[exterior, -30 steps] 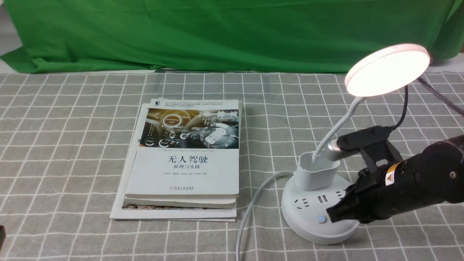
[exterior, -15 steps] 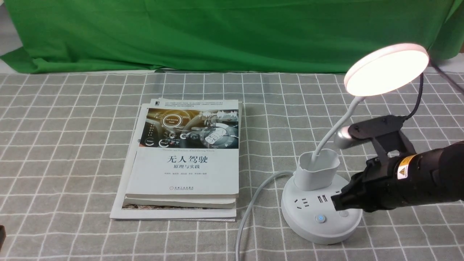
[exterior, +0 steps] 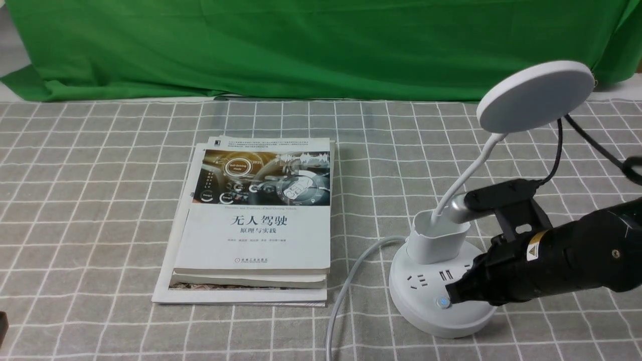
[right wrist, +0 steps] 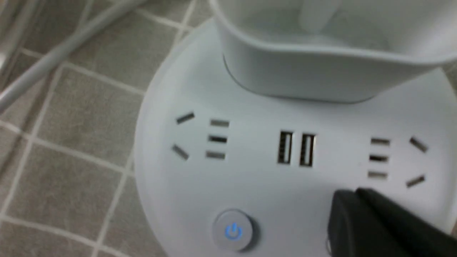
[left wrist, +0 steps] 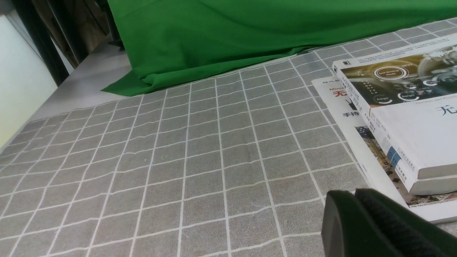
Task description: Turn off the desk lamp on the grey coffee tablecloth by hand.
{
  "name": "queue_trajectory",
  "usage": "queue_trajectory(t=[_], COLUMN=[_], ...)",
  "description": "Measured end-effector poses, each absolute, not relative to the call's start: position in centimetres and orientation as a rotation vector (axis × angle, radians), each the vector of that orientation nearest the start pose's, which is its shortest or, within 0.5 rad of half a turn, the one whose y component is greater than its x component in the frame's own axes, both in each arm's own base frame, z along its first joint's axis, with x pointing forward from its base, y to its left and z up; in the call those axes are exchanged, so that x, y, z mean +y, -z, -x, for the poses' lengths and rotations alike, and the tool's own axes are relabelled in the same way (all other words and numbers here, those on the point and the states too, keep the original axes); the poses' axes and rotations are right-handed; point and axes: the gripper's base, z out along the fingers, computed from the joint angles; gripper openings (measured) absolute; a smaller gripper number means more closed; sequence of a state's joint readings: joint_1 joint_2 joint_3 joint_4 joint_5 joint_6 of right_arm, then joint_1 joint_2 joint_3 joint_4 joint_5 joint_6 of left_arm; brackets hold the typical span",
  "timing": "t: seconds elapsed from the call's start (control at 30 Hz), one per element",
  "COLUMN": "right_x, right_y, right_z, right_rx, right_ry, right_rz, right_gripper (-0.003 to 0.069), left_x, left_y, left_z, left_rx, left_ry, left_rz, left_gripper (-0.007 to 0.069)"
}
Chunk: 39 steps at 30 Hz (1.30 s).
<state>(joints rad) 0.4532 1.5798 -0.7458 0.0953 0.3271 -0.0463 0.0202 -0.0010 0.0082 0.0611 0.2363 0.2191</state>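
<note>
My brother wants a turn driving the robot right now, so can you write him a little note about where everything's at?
Left end effector: shut, holding nothing, over the grey checked tablecloth near the books.
Right end effector: shut, tip at the lamp base, beside the blue-lit button.
Lamp: stands on the tablecloth, right of the books. Its head is dark.
Done: the light is off.
Left: probably just lift the right arm clear without bumping the lamp's thin neck.
</note>
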Motion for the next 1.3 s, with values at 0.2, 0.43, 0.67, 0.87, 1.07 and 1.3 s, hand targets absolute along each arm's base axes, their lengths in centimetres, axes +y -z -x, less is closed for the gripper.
queue_trajectory(t=[0.2, 0.43, 0.67, 0.87, 1.07, 1.3], right_x=[12.0, 10.9, 7.6, 4.9, 5.6, 5.4], right_y=[-19.9, -24.9, -25.6, -25.8, -27.8, -31.7], right_z=[-23.9, -21.6, -21.9, -22.7, -21.5, -17.5], right_rx=[2.574, 2.422, 2.471, 2.456, 2.279, 2.008], right_ry=[-0.222, -0.256, -0.19, -0.17, -0.212, -0.255], right_rz=[0.552, 0.527, 0.328, 0.153, 0.226, 0.255], right_gripper=[0.0034, 0.0034, 0.0036, 0.0034, 0.0034, 0.0034], left_x=[0.2, 0.2, 0.2, 0.2, 0.2, 0.2], left_y=[-18.9, -18.9, -18.9, -18.9, -18.9, -18.9], left_z=[-5.6, -5.6, -5.6, -5.6, -5.6, -5.6], left_rx=[1.719, 1.719, 1.719, 1.719, 1.719, 1.719], left_ry=[-0.233, -0.233, -0.233, -0.233, -0.233, -0.233], left_rz=[-0.213, -0.213, -0.213, -0.213, -0.213, -0.213], left_gripper=[0.0019, 0.0019, 0.0019, 0.0019, 0.0019, 0.0019])
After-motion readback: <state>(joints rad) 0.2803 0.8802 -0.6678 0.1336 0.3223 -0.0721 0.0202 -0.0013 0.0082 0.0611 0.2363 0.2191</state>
